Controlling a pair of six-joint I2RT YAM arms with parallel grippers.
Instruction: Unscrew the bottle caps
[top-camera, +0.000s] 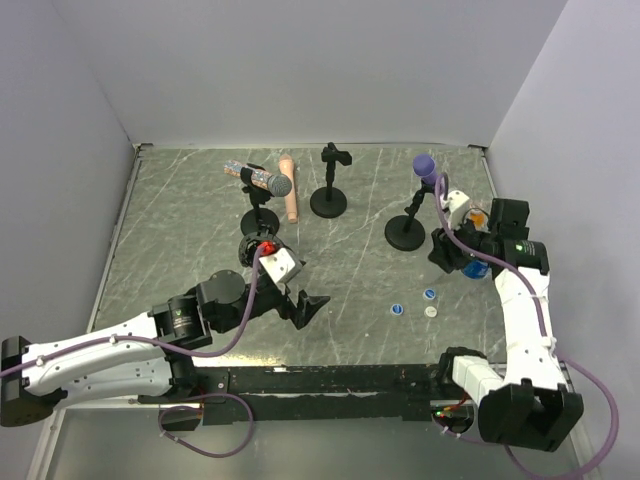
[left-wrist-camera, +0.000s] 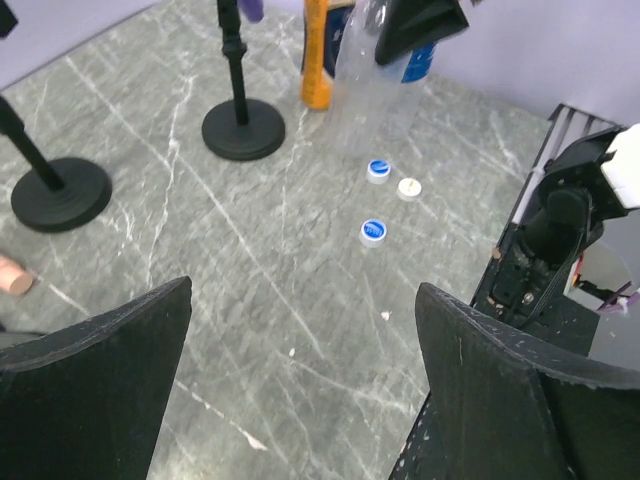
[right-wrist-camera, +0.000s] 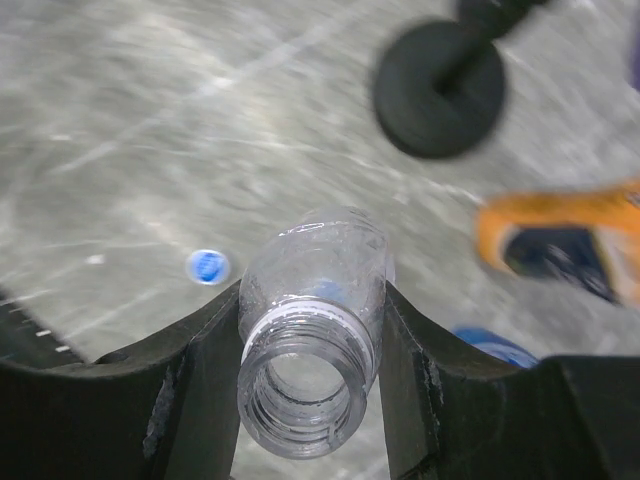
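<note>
gripping the clear bottle (right-wrist-camera: 318, 290) just below its threaded neck, the right gripper (right-wrist-camera: 312, 335) is clamped on it from both sides, and the bottle's mouth is open and bare. three bottle caps lie loose on the grey marbled table (top-camera: 180, 220) in front of the right arm: a blue cap (top-camera: 397, 309), a second blue cap (top-camera: 430, 294), and a whitish cap (top-camera: 431, 311) just beside that one. all three lie apart from the bottles. the left gripper (left-wrist-camera: 300, 400) hovers over the table to the left of the caps, fingers spread wide, holding nothing. an orange bottle (left-wrist-camera: 317, 55) stands just beside the clear one, and a blue bottle (right-wrist-camera: 490, 345) is partly hidden by the right gripper. a black microphone stand (top-camera: 404, 232) is near them.
</note>
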